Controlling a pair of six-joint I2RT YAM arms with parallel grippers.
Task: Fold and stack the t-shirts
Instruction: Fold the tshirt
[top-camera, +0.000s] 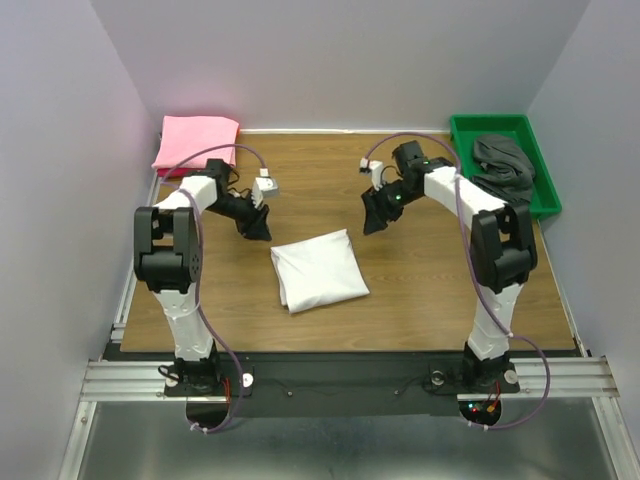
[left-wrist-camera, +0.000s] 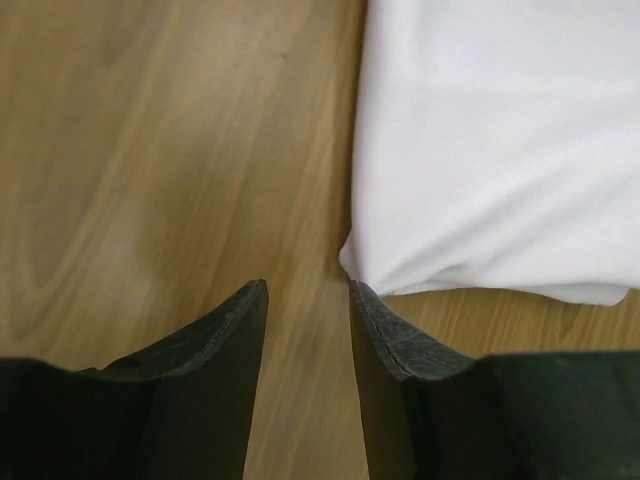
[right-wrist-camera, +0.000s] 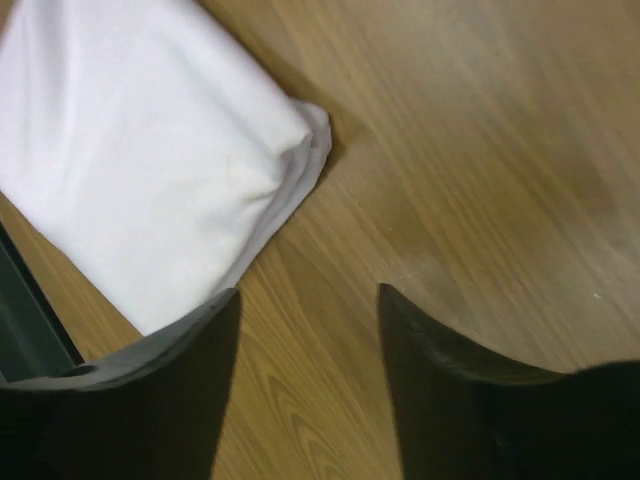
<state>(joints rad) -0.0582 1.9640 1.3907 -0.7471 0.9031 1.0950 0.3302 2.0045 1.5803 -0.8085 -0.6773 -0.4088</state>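
Three shirts logged: white shirt (top-camera: 318, 270) folded into a rough square at mid-counter (top-camera: 420, 280) between the two arms, pink shirt (top-camera: 195, 143) folded flat at the far left corner, dark grey shirt (top-camera: 503, 163) bunched in the green tray (top-camera: 463, 138) at the far right. Left claw (left-wrist-camera: 308, 295) hangs just off the white shirt's far left corner, jaws parted to a moderate gap with only bare wood between them and one fingertip right beside the cloth edge. Right claw (right-wrist-camera: 310, 300) hangs off the far right corner of the same shirt, jaws wide apart over wood, gripping nothing.
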